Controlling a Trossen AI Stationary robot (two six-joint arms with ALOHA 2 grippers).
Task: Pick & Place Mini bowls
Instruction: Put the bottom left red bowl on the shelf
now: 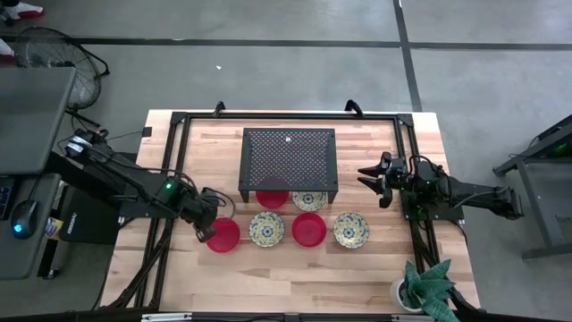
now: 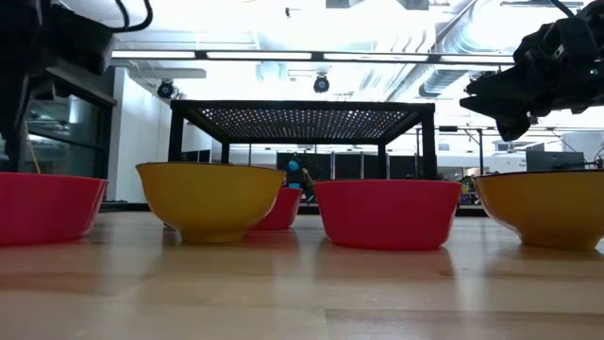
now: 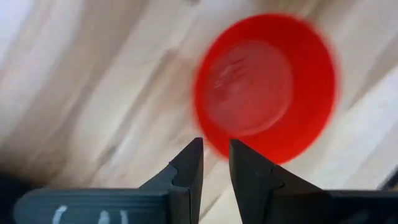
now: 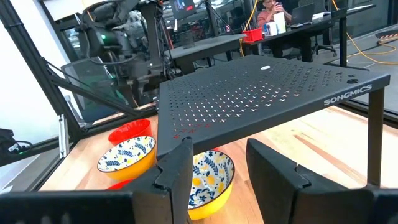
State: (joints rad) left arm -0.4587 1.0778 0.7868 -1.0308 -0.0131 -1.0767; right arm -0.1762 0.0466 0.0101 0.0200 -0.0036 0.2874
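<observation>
Six mini bowls sit on their bases on the wooden table. In the near row are a red bowl (image 1: 223, 235), a floral bowl (image 1: 266, 229), a red bowl (image 1: 309, 229) and a floral bowl (image 1: 351, 230). A red bowl (image 1: 272, 197) and a floral bowl (image 1: 308, 199) sit half under the black perforated shelf (image 1: 289, 156). My left gripper (image 1: 211, 227) hangs over the left rim of the leftmost red bowl (image 3: 267, 87), its fingers a narrow gap apart (image 3: 216, 149). My right gripper (image 1: 365, 177) is open (image 4: 219, 155), in the air right of the shelf. My left gripper points down over the near-left rim (image 3: 214, 142) of the leftmost red bowl, which sits flat on the table (image 2: 47, 208). The view is blurred, and I cannot tell whether the fingertips touch the rim.
The shelf (image 2: 302, 118) stands on thin legs at mid-table. A black rail frame (image 1: 407, 121) runs round the table top. A potted plant (image 1: 424, 286) stands at the near right corner. Bare wood lies near the near edge. A person sits at desks far behind (image 4: 270, 12).
</observation>
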